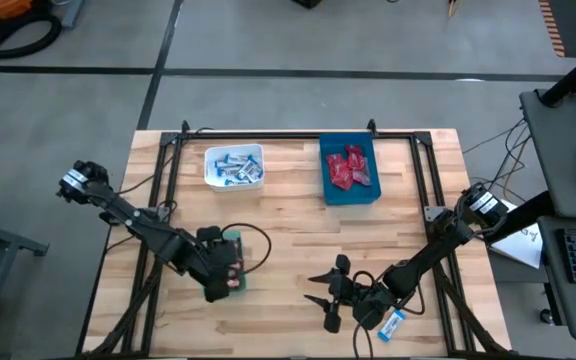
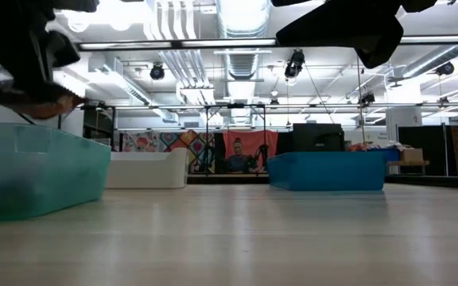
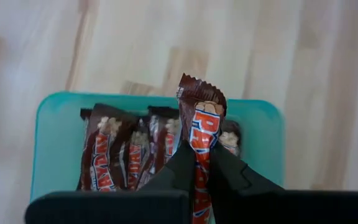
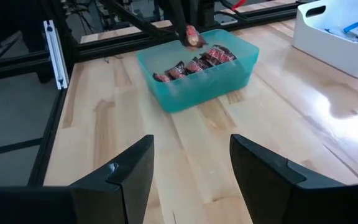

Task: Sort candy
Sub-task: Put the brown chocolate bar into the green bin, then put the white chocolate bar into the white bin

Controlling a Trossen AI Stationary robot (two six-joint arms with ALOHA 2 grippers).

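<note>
A dark brown mini bar (image 3: 199, 134) is pinched upright in the left hand (image 3: 196, 163), held over the green bin (image 3: 55, 134) where 3 or perhaps 4 like bars (image 3: 107, 152) are laid. The right hand (image 4: 191, 163) is spread wide above the bench (image 4: 191, 134) — nothing gripped.

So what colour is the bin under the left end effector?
Translucent teal-green bin; the right wrist view shows it best.

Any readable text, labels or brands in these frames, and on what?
"PA": white letters on the dark brown mini bar held in the left gripper; the rest is hidden.
Lettering on the brown bars lying in the green bin: too blurred to read.
Nothing else readable.
</note>
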